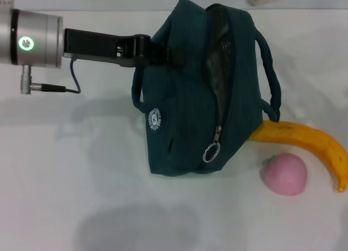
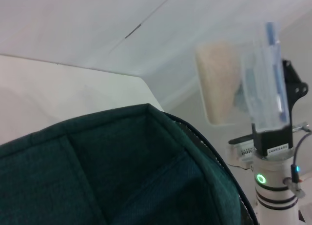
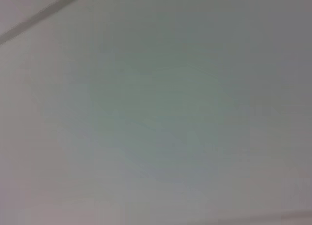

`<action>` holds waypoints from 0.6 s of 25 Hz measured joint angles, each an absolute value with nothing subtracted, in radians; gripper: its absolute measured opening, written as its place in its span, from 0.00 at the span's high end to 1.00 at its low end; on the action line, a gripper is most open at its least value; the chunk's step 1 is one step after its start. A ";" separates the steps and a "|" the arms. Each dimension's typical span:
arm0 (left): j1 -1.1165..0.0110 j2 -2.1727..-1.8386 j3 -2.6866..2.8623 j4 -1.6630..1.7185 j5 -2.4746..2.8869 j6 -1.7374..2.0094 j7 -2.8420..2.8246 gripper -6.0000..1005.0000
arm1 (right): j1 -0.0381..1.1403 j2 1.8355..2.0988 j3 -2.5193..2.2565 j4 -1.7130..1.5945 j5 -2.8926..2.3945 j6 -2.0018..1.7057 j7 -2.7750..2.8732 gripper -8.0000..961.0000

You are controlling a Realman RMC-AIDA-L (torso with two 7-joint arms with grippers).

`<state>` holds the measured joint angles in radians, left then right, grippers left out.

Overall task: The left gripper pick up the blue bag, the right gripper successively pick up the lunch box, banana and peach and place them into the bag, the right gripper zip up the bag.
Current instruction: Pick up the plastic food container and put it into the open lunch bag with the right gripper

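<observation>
my left gripper (image 1: 154, 50) clamped on the blue bag (image 1: 190, 109) edge, mouth part-open | right gripper (image 2: 265, 130) aloft holding the lunch box (image 2: 263, 83) | banana (image 1: 310, 145), peach (image 1: 284, 173) beside bag | risk: box catches narrow zipper gap, bag slips my hold

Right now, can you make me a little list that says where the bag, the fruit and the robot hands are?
blue bag: on the white table, zipper partly open
left gripper: at the bag's far left edge, jaws shut on the fabric
banana: on the table right of the bag, one end touching it
peach: on the table beside the banana
lunch box: lifted up in the right gripper, seen from the left wrist view
</observation>
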<state>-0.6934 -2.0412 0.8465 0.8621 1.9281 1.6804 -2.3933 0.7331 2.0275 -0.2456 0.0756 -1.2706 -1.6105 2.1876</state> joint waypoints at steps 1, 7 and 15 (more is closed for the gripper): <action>-0.694 -2.045 0.847 0.862 1.928 1.673 -2.393 0.95 | 0.743 2.028 -0.246 0.078 -1.292 -1.604 2.186 0.89; -0.697 -2.051 0.846 0.862 1.928 1.649 -2.390 0.95 | 0.774 2.028 -0.246 0.086 -1.419 -1.545 2.172 0.89; -0.695 -2.051 0.842 0.856 1.928 1.636 -2.390 0.95 | 0.732 2.028 -0.268 0.084 -1.474 -1.492 2.087 0.89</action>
